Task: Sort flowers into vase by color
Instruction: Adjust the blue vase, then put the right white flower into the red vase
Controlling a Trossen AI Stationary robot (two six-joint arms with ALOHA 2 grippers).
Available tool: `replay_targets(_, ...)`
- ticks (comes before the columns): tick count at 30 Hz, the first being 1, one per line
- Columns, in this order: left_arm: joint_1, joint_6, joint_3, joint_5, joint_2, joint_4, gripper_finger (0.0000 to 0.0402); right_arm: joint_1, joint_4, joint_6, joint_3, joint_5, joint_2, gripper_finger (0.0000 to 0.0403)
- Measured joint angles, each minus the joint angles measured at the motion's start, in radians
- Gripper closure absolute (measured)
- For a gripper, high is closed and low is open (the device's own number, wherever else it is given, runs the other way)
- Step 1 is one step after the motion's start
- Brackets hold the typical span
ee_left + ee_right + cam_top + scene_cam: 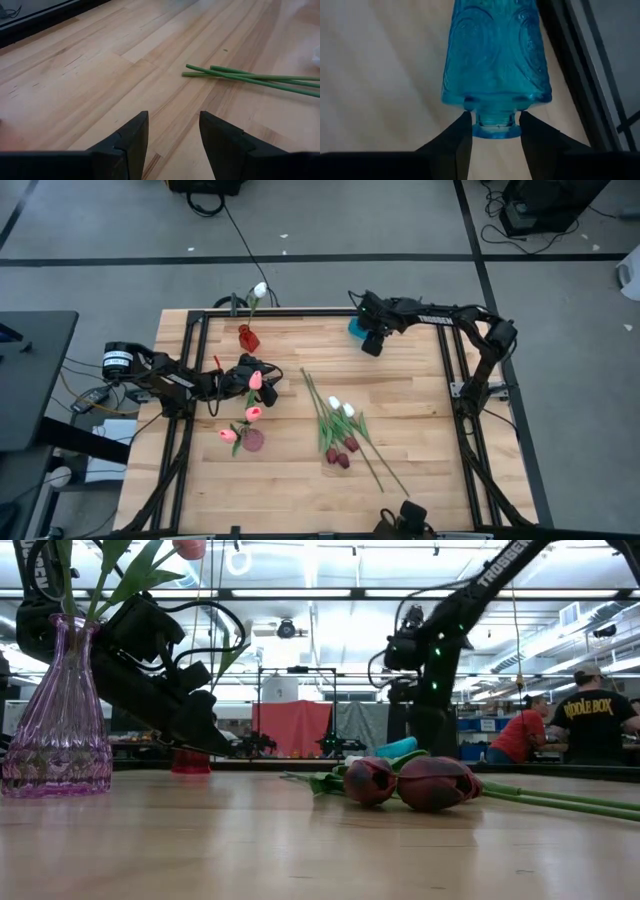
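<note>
Fingers of your right gripper (492, 132) sit either side of the neck of the blue vase (496, 55), closing on it, near the table's far edge; a firm hold cannot be confirmed. Your left gripper (172, 137) hovers with fingers apart and empty, just beside the purple vase (253, 439) holding three pink tulips (254, 413). The unsorted flowers (340, 430), two white and a few maroon, lie mid-table between both arms, the maroon ones' stems running toward the far side, with cut ends ahead of your left fingers, so that arm is nearer them. One white tulip (260, 289) stands in the red vase (248, 337) at the back. Bare wooden table (420, 470); a workshop with two people (580, 725) lies beyond.
</note>
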Motion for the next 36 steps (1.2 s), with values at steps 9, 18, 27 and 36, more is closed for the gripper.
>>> replay_targets(9, 0.0, -0.004, 0.0, 0.015, 0.0, 0.001, 0.022, 0.081, -0.399, 0.1, 0.179, -0.018, 0.0, 0.0249)
replay_targets(18, 0.0, -0.004, 0.0, 0.019, 0.0, 0.03, 0.022, 0.123, -0.734, 0.25, 0.277, -0.126, 0.0, 0.0249)
replay_targets(27, 0.0, -0.004, 0.0, 0.041, 0.0, 0.036, 0.022, 0.126, -0.876, 0.302, 0.277, -0.19, 0.0, 0.0252)
replay_targets(36, 0.0, -0.023, 0.0, 0.08, 0.0, 0.038, 0.022, 0.156, -0.818, 0.318, 0.276, -0.237, 0.0, 0.0243)
